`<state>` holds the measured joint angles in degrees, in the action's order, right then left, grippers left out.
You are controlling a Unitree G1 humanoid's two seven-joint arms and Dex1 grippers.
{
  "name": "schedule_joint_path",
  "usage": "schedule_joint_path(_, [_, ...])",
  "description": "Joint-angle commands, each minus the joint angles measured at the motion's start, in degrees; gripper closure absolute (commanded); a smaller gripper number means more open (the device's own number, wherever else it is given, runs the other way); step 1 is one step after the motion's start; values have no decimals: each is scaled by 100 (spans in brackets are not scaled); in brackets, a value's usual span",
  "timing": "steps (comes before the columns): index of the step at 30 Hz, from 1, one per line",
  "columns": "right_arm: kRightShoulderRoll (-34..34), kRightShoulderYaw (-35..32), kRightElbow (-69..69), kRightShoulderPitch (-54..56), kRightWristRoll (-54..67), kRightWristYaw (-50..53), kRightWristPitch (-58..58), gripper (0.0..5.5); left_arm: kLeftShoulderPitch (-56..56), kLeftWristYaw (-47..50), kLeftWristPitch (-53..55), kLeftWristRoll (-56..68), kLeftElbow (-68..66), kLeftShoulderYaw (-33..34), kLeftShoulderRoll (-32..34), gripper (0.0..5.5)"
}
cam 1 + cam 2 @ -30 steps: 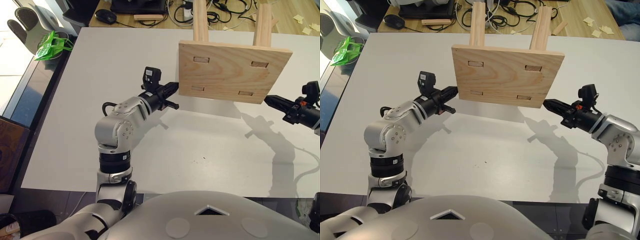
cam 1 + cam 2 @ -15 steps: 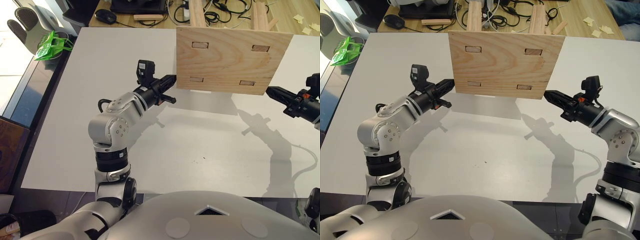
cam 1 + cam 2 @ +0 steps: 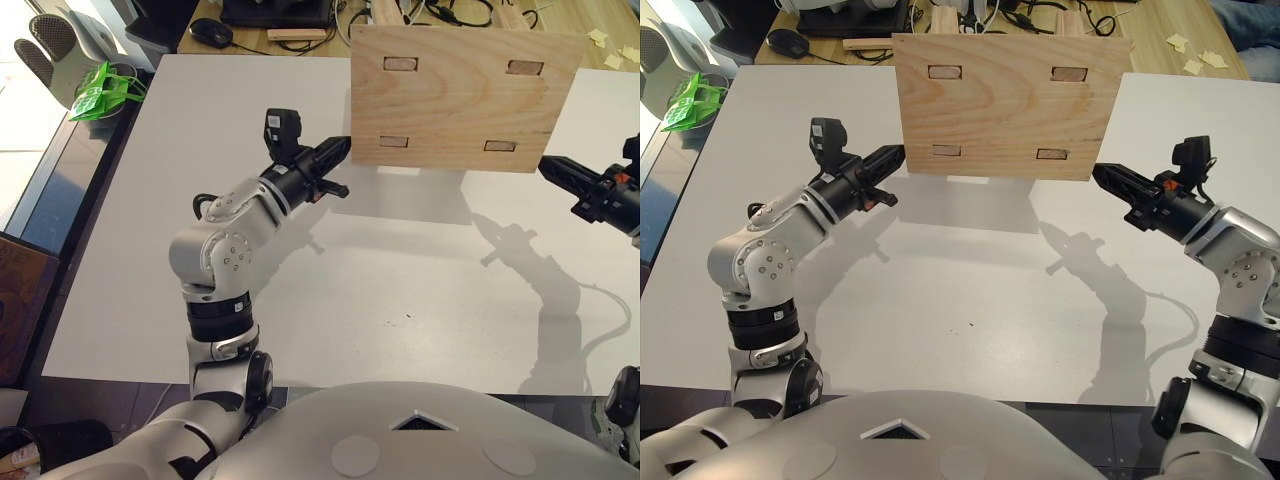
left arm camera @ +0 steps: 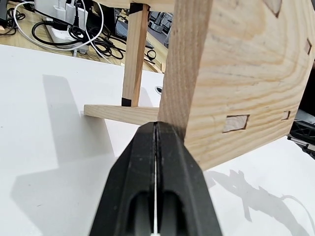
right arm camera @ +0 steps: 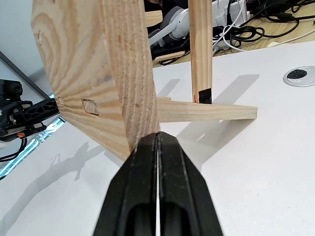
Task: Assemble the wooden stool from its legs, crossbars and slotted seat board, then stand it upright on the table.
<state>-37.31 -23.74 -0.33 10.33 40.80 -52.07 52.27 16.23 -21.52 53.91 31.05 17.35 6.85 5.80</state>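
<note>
Stool (image 3: 465,95) on white table (image 3: 400,290) (cables (image 3: 460,12) behind)

there is one wooden seat board (image 3: 460,100) at twelve o'clock held up above the one white table (image 3: 400,290), and it carries four rectangular slots (image 3: 400,64), two in an upper row and two in a lower row. behind the board the left wrist view shows two wooden pieces, one upright bar (image 4: 135,49) and one flat bar (image 4: 123,112), and two grippers flank the board: one left gripper (image 3: 343,149) at its nine o'clock and one right gripper (image 3: 547,164) at its three o'clock. beyond the table there are one computer mouse (image 3: 212,32) at eleven o'clock, one loose wooden strip (image 3: 297,35) near it, and one green bag (image 3: 100,90) at ten o'clock.
</note>
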Motion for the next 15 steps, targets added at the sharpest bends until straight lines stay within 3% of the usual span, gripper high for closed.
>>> schedule_joint_path(1, [241,202,-389,397,534,-128,114,550,309,-236,103,605,202,-285,-371,549])
schedule_joint_path(15, [320,73,-377,613,734,-8,218,550,483,-74,75,971,194,-99,-433,549])
